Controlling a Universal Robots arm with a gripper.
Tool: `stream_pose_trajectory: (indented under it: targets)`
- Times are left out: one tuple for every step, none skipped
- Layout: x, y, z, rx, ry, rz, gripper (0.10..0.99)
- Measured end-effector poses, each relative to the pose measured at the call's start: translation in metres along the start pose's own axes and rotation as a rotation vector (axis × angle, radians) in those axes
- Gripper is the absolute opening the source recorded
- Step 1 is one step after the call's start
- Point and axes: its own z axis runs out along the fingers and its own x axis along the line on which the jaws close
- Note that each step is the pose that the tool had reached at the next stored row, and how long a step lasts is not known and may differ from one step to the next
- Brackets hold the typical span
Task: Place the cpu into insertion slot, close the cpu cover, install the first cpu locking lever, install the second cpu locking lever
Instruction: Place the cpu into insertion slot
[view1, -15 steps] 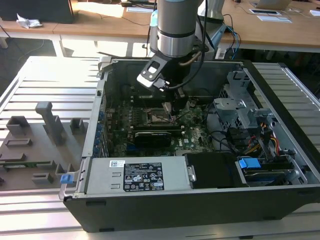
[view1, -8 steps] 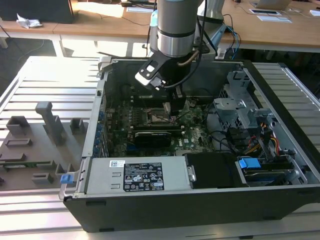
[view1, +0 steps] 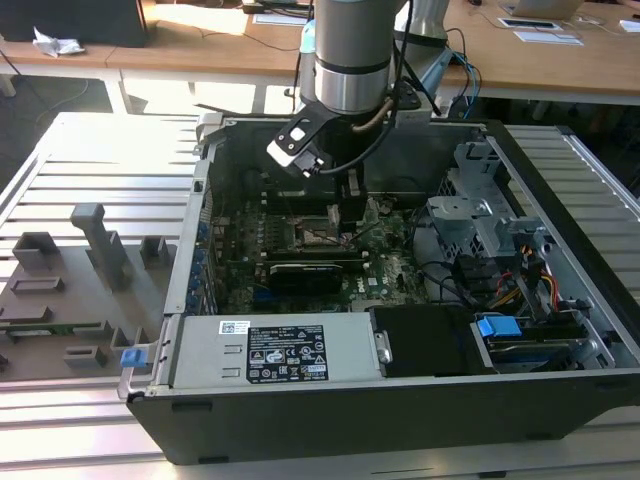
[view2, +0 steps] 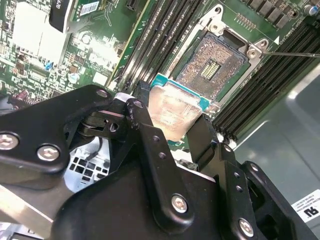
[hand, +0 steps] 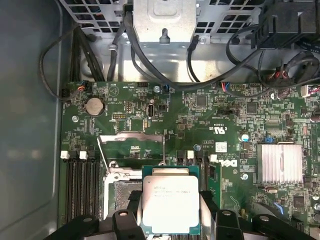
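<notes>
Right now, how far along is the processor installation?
Nothing looks finished. The claw is shut on the small silvery-grey square chip, held near the black-rimmed square socket, which lies empty. Seating it, closing the raised thin metal cover frame and latching remain.

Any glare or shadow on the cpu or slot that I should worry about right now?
Second wrist view: a pale sheen on the cpu top, held in the gripper; the slot is evenly lit, pin grid visible. First wrist view: cpu top bright, slot beside it dimmer. Exterior view: the board is dim beneath the arm.
</notes>
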Motion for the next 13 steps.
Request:
stream_pose_trajectory:
  targets:
    - [0.0000, 0.0000, 0.0000, 0.000, -0.0005, 0.006, 0.545]
    - [0.0000, 0.0000, 0.0000, 0.000, -0.0013, 0.016, 0.545]
    - [0.0000, 0.0000, 0.0000, 0.000, -0.0013, 0.016, 0.545]
    - [0.0000, 0.0000, 0.0000, 0.000, -0.0014, 0.017, 0.545]
    - [0.0000, 0.0000, 0.0000, 0.000, -0.0015, 0.017, 0.545]
    - [0.0000, 0.0000, 0.0000, 0.000, -0.0015, 0.017, 0.545]
    - [0.0000, 0.0000, 0.0000, 0.000, -0.0015, 0.017, 0.545]
    - [0.0000, 0.0000, 0.0003, 0.000, -0.0015, 0.017, 0.545]
    - [0.0000, -0.0001, 0.0014, 0.000, -0.0015, 0.017, 0.545]
    - [0.0001, -0.0002, 0.0027, 0.000, -0.0014, 0.017, 0.545]
    - [0.0003, -0.0004, 0.0044, 0.000, -0.0014, 0.017, 0.545]
    - [0.0004, -0.0005, 0.0060, 0.000, -0.0015, 0.017, 0.545]
    - [0.0005, -0.0006, 0.0072, 0.000, -0.0014, 0.017, 0.545]
